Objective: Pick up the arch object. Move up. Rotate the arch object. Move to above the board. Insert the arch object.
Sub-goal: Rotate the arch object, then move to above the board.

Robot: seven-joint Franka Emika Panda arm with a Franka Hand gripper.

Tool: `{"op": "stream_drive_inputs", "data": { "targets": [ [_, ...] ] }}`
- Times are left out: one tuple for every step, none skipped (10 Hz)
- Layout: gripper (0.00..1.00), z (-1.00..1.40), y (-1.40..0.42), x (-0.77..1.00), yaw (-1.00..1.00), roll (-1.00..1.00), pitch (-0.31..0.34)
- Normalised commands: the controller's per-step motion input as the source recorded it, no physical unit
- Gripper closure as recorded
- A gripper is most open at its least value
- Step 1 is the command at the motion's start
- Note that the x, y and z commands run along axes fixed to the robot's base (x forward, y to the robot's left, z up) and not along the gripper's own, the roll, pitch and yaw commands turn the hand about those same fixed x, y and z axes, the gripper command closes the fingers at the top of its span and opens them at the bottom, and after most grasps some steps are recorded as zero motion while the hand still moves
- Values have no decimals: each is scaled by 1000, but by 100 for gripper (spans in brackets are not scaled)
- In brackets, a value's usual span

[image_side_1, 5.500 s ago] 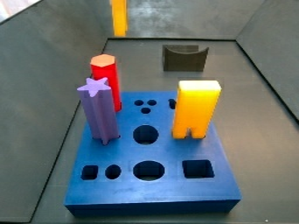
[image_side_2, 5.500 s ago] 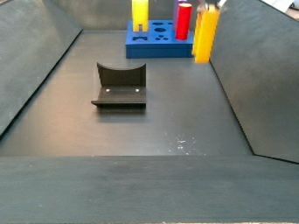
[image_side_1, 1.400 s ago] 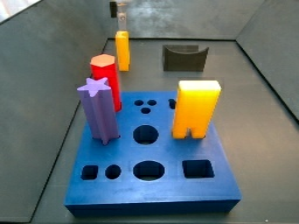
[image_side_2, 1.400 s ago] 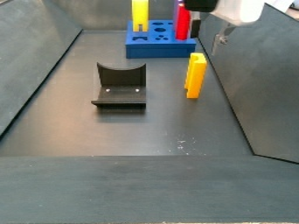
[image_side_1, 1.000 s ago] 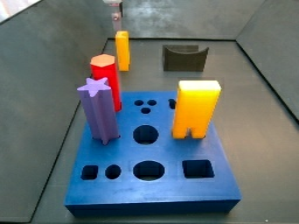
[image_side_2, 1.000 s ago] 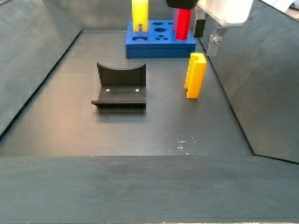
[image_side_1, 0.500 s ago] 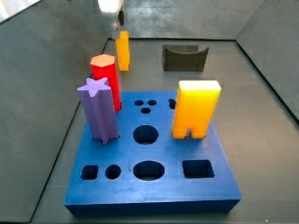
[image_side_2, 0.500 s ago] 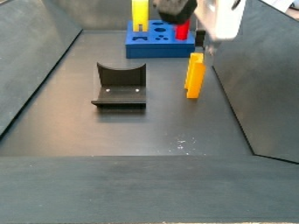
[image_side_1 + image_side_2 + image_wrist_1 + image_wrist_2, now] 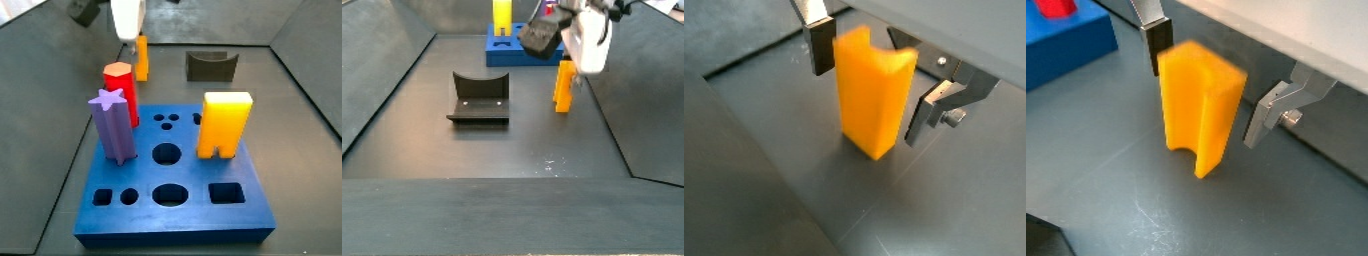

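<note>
Hand [image 9: 871,80] sits low over the arch object [image 9: 871,92], one flat finger [image 9: 818,45] on each side of it; plates spread apart, a gap showing only on the right side in both wrist views, so nothing clamped yet. The arch object [image 9: 1200,105] stands upright on the dark counter [image 9: 1106,170], alone, well apart from the board [image 9: 174,190] and close to the side wall in a side view [image 9: 564,87]. Standing tall leaves its two broad faces open to the fingers, which looks like why the hand straddles it from above (the notch at its foot shows in a wrist view). Judged step: the pick-up, at the point just before closing. Count on the board: three pieces standing, a red post [image 9: 118,85], a purple star post [image 9: 112,125] and a wide yellow block [image 9: 223,123]; the other holes are empty. Off the board, one dark grey notched block [image 9: 210,66] near the far wall, and the one arch object [image 9: 139,58]. In that side view the hand [image 9: 126,25] partly hides the arch's top. The arch will likely need turning before it suits a hole in the board.
</note>
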Motion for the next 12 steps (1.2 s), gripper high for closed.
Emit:
{"op": "stream_drive_inputs", "data": {
  "targets": [
    [100, 0, 0, 0, -53, -34, -31],
    [100, 1000, -23, -76, -318, 322, -128],
    [100, 1000, -23, -78, -307, 319, -121],
    [100, 1000, -22, -84, -228, 290, -88],
    [100, 1000, -19, -75, -121, 247, -27],
    [100, 1000, -19, -70, -68, 220, 22],
    [100, 1000, -20, -67, -38, 200, 46],
    [100, 1000, -21, -67, -20, 184, 51],
    [100, 1000, -21, -67, -6, 166, 43],
    [100, 1000, -20, -66, 0, 154, 41],
    [100, 1000, -20, -63, 4, 138, 43],
    [100, 1000, -20, -58, 6, 126, 46]
  ]
}}
